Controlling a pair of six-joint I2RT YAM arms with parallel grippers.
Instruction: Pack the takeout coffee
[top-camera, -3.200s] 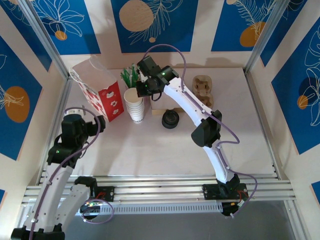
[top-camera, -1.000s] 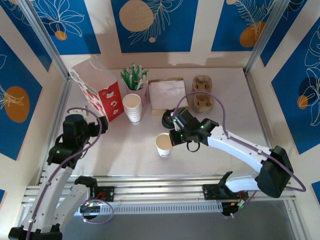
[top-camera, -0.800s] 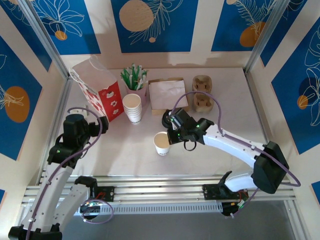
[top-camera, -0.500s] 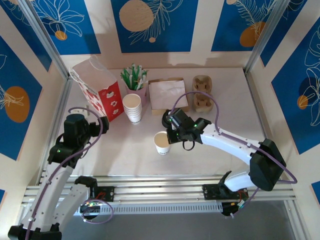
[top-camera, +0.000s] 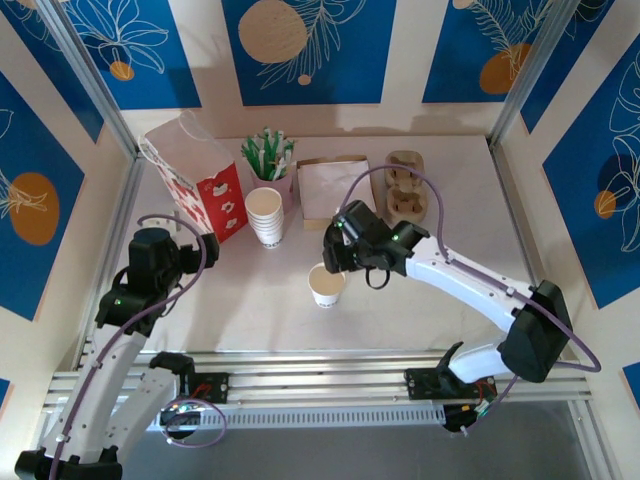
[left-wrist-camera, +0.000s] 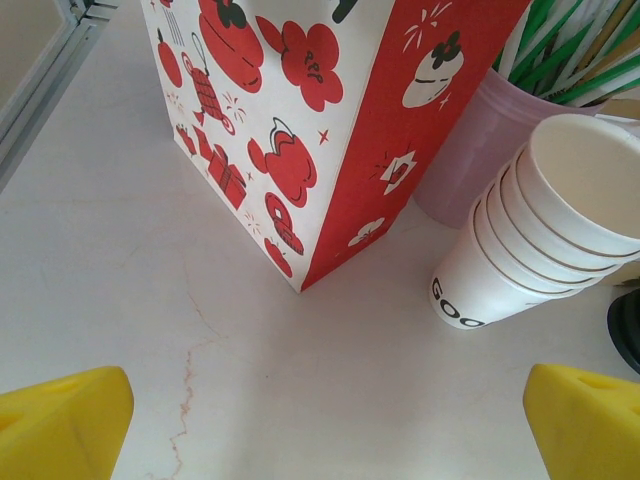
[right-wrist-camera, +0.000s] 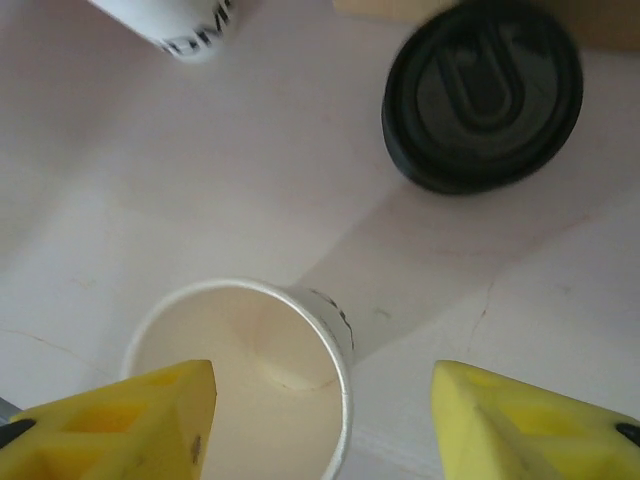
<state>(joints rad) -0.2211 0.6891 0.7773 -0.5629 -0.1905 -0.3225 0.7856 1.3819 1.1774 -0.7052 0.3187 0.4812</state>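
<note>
The right gripper (top-camera: 335, 262) hung over the middle of the table (top-camera: 250, 300) as I watched from the remote station. Its yellow fingers were spread wide apart with nothing pinched between them. On the right wrist camera, the right gripper (right-wrist-camera: 330, 425) framed a single white paper cup (right-wrist-camera: 240, 360). The cup stood upright with its mouth uncovered, closer to the finger on the left of that view. I could not tell whether that finger touched the rim. A round black lid (right-wrist-camera: 482, 95) lay flat on the table beyond the cup, apart from it.

From above, the cup (top-camera: 326, 285) sat just in front of the gripper, near the table's centre. It stood well apart from the red-and-white paper bag (top-camera: 200, 185) at the far left.

The left gripper (top-camera: 203, 248) was held off the table near the bag's front corner. On the left wrist camera, the left gripper (left-wrist-camera: 320, 430) was also wide open and empty, facing the bag (left-wrist-camera: 300, 120) and a stack of lidless white cups (left-wrist-camera: 540, 230). A pale purple holder (left-wrist-camera: 480, 140) of green sticks stood behind that stack.

Farther back in the overhead view were the stack (top-camera: 266, 215), a brown box (top-camera: 335, 188) and a moulded cup carrier (top-camera: 405, 190).
</note>
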